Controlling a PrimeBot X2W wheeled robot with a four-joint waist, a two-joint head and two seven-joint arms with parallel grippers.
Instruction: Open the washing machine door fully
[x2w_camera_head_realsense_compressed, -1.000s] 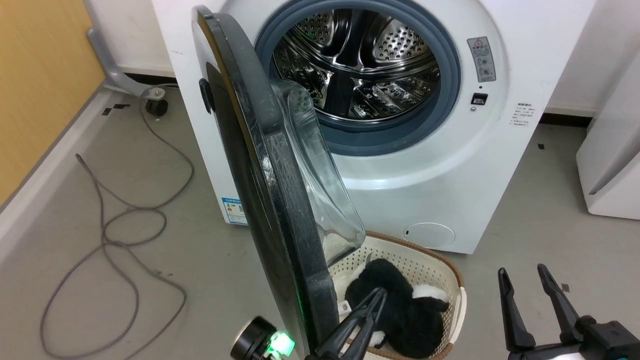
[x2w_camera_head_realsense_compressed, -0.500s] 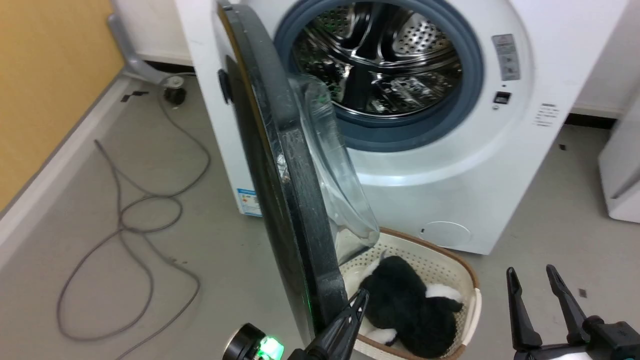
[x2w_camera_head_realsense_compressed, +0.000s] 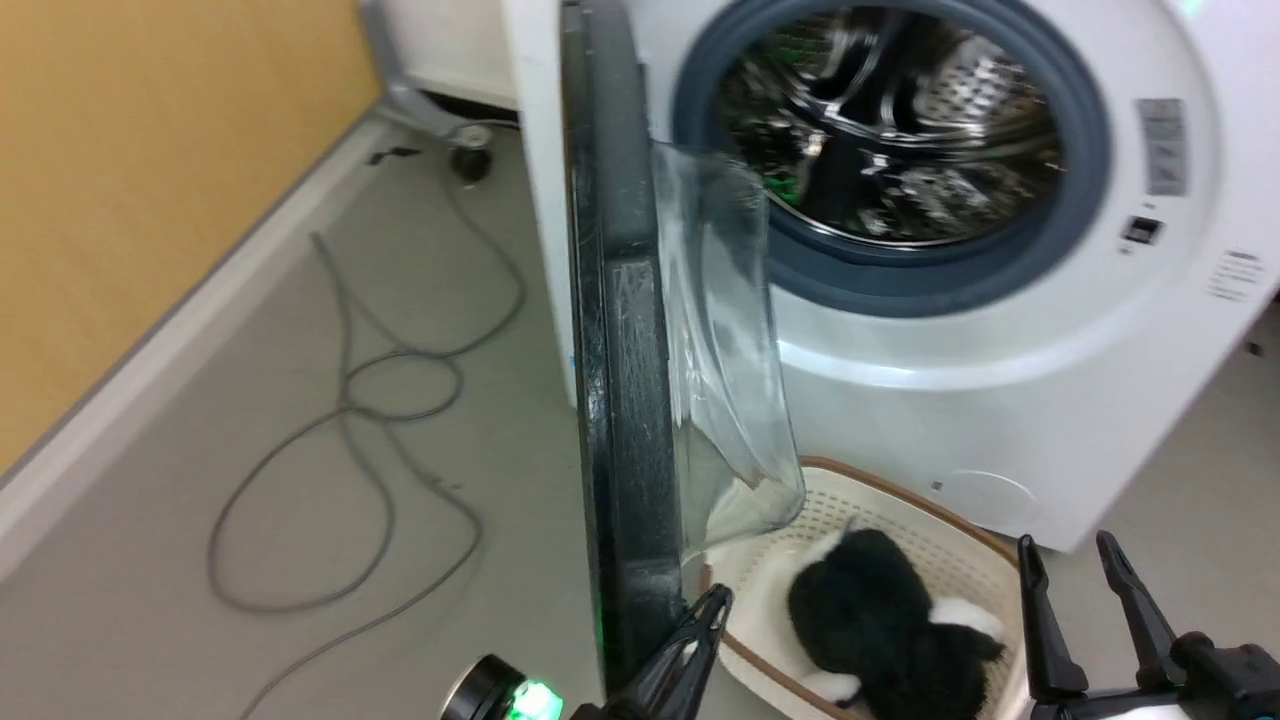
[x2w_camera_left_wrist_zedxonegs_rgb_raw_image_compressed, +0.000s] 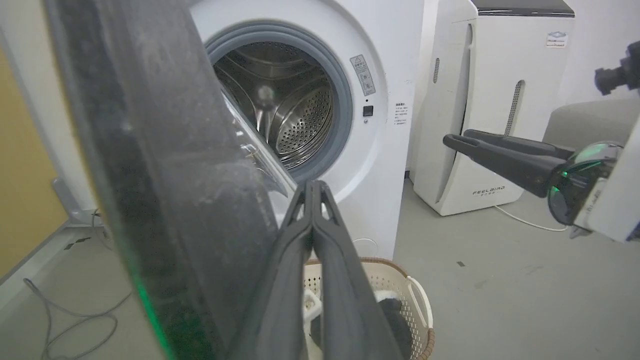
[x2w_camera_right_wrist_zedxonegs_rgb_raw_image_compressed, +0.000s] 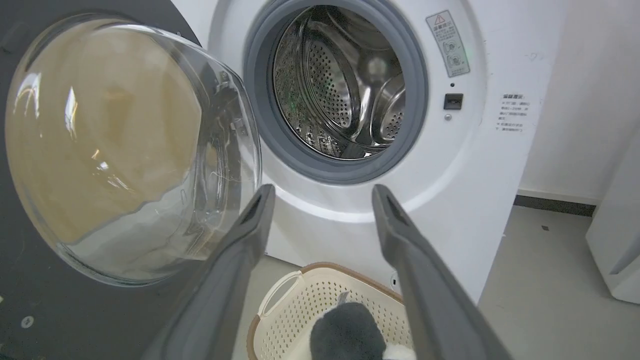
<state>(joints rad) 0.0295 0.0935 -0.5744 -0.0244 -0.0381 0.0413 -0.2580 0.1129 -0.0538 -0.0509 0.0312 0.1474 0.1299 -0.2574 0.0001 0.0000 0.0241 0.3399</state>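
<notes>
Door (x2w_camera_head_realsense_compressed: 620, 400) stands roughly square to washing machine (x2w_camera_head_realsense_compressed: 950, 400) front; more swing needed. Left gripper (x2w_camera_head_realsense_compressed: 712, 605) jaws shut, empty, beside door's inner rim; right gripper (x2w_camera_head_realsense_compressed: 1065, 543) jaws wide, empty.

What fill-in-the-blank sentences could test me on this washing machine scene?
1. The left gripper, beside the washing machine door, is ____.
2. The right gripper is ____.
3. The black and white plush lies in the ____ in front of the washing machine.
Missing words: shut; open; basket.
</notes>
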